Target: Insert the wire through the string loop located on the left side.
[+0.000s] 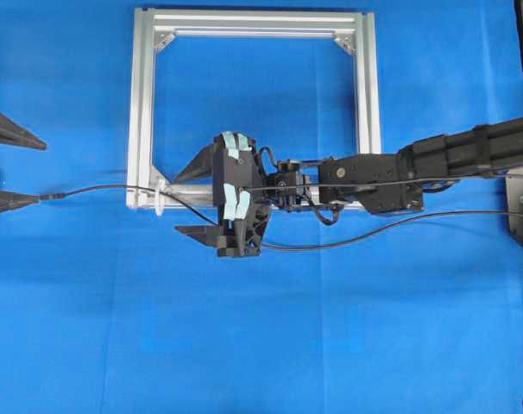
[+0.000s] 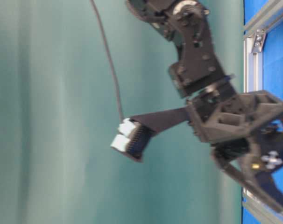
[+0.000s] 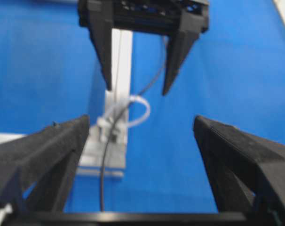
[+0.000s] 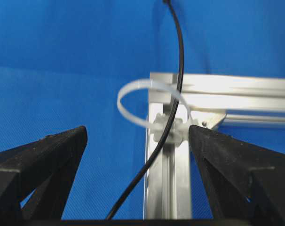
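Right gripper (image 4: pixel 138 174), jaws apart and empty, faces the wire (image 4: pixel 173 113) running through the string loop (image 4: pixel 133 101) at twelve o'clock; left gripper (image 3: pixel 138 160) open too; regrip gently, avoid dragging it back out.

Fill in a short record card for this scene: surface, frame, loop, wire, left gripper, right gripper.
surface: blue cloth
frame: silver aluminium frame, lying flat
loop: white string loop at the frame's corner
wire: wire runs through the loop
left gripper: left gripper open, holding nothing
right gripper: right gripper open, facing the loop
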You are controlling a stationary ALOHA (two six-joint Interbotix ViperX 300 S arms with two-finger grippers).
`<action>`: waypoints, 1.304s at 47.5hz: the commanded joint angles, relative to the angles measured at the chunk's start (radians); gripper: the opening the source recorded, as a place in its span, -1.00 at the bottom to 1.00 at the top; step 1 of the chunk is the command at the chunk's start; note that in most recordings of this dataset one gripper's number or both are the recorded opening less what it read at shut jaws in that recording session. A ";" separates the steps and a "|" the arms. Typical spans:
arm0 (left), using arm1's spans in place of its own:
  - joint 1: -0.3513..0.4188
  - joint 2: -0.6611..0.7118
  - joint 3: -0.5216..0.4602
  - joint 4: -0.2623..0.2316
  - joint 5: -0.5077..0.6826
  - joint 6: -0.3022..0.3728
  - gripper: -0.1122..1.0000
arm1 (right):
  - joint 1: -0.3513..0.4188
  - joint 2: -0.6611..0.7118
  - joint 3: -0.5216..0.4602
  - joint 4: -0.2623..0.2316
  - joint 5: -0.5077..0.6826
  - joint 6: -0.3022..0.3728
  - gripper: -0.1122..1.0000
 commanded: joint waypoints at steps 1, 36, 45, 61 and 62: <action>0.002 0.011 -0.023 0.002 -0.023 0.000 0.74 | 0.000 -0.083 -0.029 0.003 0.020 -0.002 0.95; 0.002 -0.043 -0.063 0.002 -0.109 0.012 0.74 | -0.023 -0.293 -0.132 0.000 0.233 -0.006 0.95; 0.002 -0.043 -0.063 0.002 -0.109 0.011 0.74 | -0.028 -0.296 -0.146 -0.002 0.239 -0.006 0.95; 0.002 -0.041 -0.061 0.002 -0.107 0.012 0.73 | -0.029 -0.296 -0.143 0.000 0.244 -0.006 0.95; 0.002 -0.041 -0.061 0.002 -0.107 0.012 0.73 | -0.029 -0.296 -0.143 -0.002 0.244 -0.006 0.95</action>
